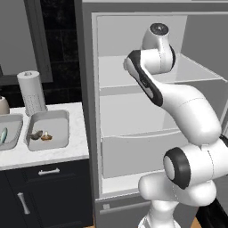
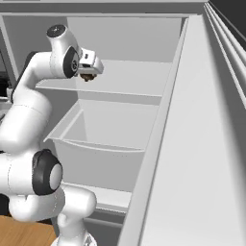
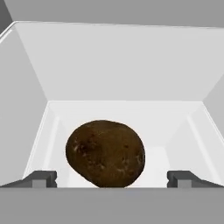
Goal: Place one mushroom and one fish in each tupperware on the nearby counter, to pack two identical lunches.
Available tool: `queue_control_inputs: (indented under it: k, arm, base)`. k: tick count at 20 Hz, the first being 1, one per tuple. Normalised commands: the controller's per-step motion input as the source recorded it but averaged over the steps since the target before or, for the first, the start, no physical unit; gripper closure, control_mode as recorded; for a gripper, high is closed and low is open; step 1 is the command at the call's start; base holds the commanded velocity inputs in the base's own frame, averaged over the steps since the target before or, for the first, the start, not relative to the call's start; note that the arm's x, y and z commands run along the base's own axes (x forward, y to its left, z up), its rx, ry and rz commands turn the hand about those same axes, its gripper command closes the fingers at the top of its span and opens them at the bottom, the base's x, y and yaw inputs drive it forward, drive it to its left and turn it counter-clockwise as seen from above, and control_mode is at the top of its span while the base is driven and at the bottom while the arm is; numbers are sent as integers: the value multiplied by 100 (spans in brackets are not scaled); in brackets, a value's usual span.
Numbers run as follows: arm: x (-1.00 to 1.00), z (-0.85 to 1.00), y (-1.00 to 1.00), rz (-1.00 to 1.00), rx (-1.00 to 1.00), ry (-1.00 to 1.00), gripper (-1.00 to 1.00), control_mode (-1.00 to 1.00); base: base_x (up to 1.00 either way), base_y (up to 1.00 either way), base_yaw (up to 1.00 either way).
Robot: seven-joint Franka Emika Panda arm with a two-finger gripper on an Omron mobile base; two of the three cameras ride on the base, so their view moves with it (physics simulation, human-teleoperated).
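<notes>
Open fridge shelf (image 2: 129, 77), gripper (image 3: 112, 178) reaching in.
Jaws spread wide either side of the mushroom (image 3: 105, 153), centred dead ahead, not yet pinched.

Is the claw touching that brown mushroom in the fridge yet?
Apart. In the hand view, the claw stands open, with fridge floor visible between each fingertip and the mushroom.

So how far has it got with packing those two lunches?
About three quarters, it seems. The fridge-side tray holds a mushroom and what looks like a fish; the other tray shows a fish. The open claw straddles the second mushroom in the fridge; gripping and carrying it remain.
</notes>
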Motion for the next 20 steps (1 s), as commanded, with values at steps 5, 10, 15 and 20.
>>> queue_control_inputs:
  k: [5, 10, 15, 20]
  arm:
    - [39, -5, 12, 0, 0, 0, -100, -100]
    - [22, -20, 2, 0, 0, 0, -100, -100]
    - [-12, -41, -2, 0, 0, 0, 100, -100]
    - [-6, -19, -6, 0, 1, -3, 100, -100]
  base:
    - [0, 0, 0]
    - [0, 0, 0]
    - [0, 0, 0]
    - [0, 0, 0]
